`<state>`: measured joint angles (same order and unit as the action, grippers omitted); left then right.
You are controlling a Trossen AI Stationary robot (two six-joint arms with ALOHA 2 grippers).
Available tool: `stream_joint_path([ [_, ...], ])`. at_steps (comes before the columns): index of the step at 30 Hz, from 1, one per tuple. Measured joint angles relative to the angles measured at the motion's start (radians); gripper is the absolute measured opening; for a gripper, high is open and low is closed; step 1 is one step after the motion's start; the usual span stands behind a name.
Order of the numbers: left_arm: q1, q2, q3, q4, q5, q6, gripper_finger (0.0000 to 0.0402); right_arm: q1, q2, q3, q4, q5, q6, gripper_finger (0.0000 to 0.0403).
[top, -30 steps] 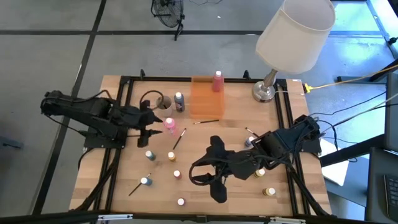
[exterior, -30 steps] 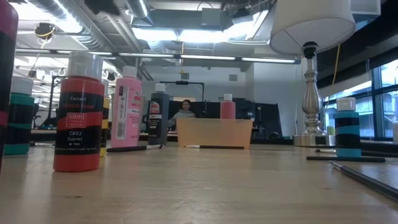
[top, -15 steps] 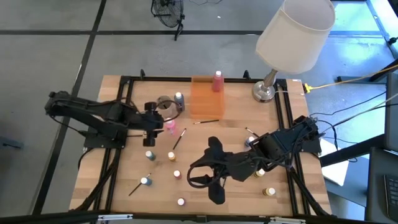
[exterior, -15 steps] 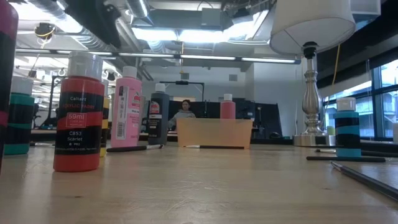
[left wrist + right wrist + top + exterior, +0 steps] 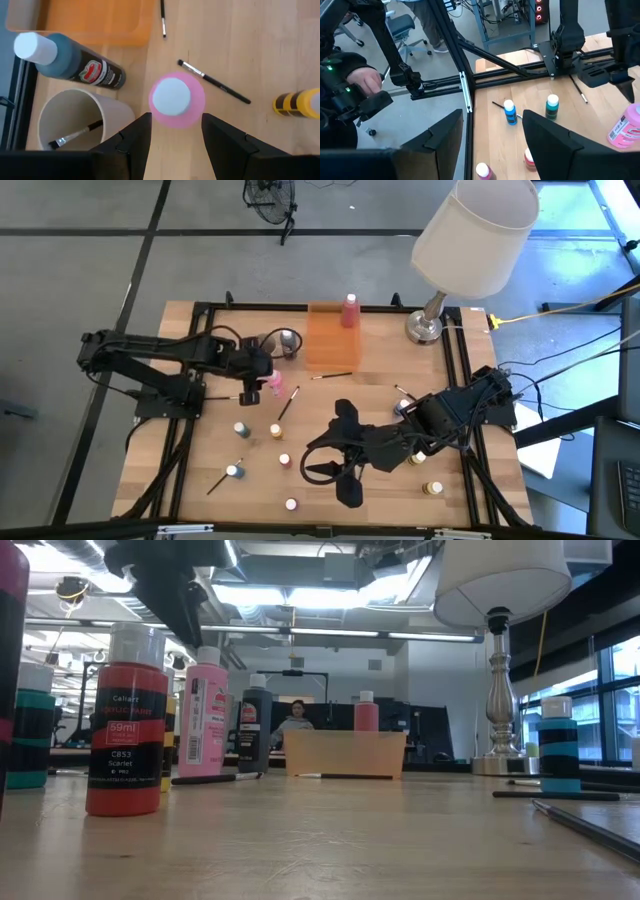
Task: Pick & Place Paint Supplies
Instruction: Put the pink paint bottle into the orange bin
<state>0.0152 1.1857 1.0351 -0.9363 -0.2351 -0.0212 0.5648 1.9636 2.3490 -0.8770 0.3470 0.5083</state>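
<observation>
Left wrist view: the left gripper (image 5: 172,135) is seen parted, its fingers straddling the pink bottle (image 5: 177,100) without touching it, at the frame's centre. A black bottle (image 5: 70,60) stands upper left, beside the cup (image 5: 47,112). High view: the right gripper (image 5: 335,465) is held partly open and empty, lower centre.

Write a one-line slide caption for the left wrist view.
Left pincer, open, poised above the pink bottle, beside a cup holding a brush.
</observation>
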Motion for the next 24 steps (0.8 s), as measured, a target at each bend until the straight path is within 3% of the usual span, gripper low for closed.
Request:
stream_joint_path([
  [9,0.014,0.000,0.000,0.043,0.072,0.001,0.0168,0.000,0.000,0.000,-0.010,0.000,0.000,0.0211],
  [24,0.022,0.047,0.002,0.091,0.053,0.030,0.0169,-0.002,0.000,0.000,-0.014,0.000,-0.007,0.0211],
])
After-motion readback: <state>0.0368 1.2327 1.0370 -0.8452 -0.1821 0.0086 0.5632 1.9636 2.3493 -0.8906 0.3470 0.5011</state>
